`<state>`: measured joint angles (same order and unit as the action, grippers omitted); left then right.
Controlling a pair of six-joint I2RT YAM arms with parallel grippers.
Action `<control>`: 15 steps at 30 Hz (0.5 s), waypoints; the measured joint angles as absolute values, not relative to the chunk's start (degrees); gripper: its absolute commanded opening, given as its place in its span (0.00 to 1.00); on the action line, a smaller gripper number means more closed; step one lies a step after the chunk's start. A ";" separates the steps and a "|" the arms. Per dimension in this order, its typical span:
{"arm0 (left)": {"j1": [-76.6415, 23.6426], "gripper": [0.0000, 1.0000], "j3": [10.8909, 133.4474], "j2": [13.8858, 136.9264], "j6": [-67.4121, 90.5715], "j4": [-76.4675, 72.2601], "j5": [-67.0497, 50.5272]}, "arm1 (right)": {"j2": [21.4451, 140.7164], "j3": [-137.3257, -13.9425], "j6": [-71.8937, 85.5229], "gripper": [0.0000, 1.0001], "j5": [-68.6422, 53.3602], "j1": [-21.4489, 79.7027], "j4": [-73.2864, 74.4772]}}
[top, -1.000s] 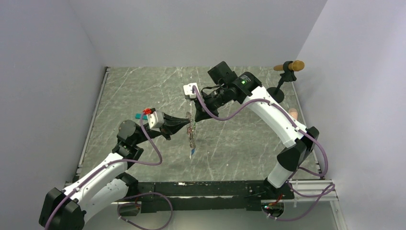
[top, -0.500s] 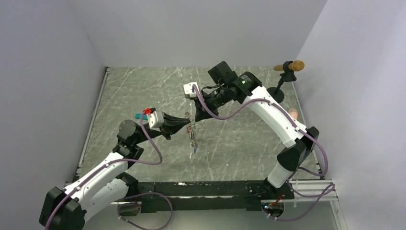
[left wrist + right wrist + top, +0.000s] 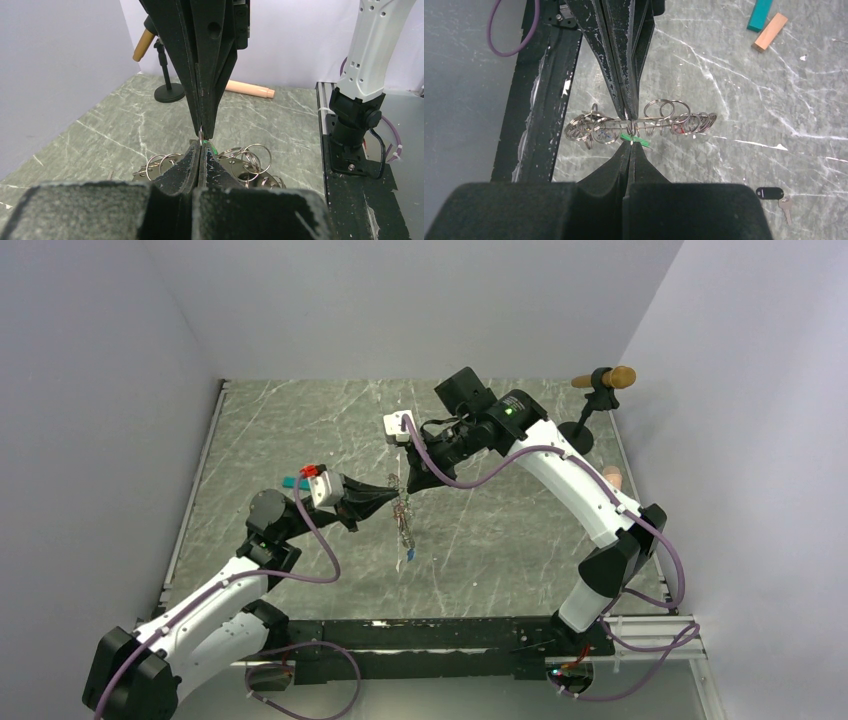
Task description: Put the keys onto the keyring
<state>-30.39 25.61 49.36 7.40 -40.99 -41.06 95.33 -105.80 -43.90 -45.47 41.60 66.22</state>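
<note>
At nine o'clock of the keyring (image 3: 402, 523): left gripper (image 3: 393, 496) clenched on it.
At one o'clock: right gripper (image 3: 404, 485) clenched on green key (image 3: 631, 137).

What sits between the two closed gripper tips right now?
In the right wrist view, the thin metal keyring fringed with small rings, plus a green plastic key tag.

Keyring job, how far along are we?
Looks done: the blue key hangs off the lower end of the keyring. In hand: the left fingers pinch the keyring in mid-air while the right fingers close on the green key right against it; whether it is threaded cannot be told. To do: a black-tagged key lies loose on the table.
</note>
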 measured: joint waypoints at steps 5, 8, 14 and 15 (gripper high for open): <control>-30.39 0.00 25.61 49.76 7.84 -41.04 -41.17 | 95.33 -105.80 -43.66 0.00 -45.54 41.71 65.80; -30.39 0.00 25.61 49.82 8.10 -41.08 -41.17 | 95.33 -105.80 -43.62 0.00 -45.56 41.71 65.80; -30.39 0.00 25.61 49.84 8.23 -41.08 -41.15 | 95.33 -105.80 -43.44 0.00 -45.58 41.71 65.71; -30.39 0.00 25.61 49.84 8.21 -41.06 -41.12 | 95.33 -105.80 -43.44 0.00 -45.58 41.71 65.69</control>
<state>-30.39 25.61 49.84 8.21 -41.06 -41.12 95.33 -105.80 -43.44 -45.58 41.71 65.69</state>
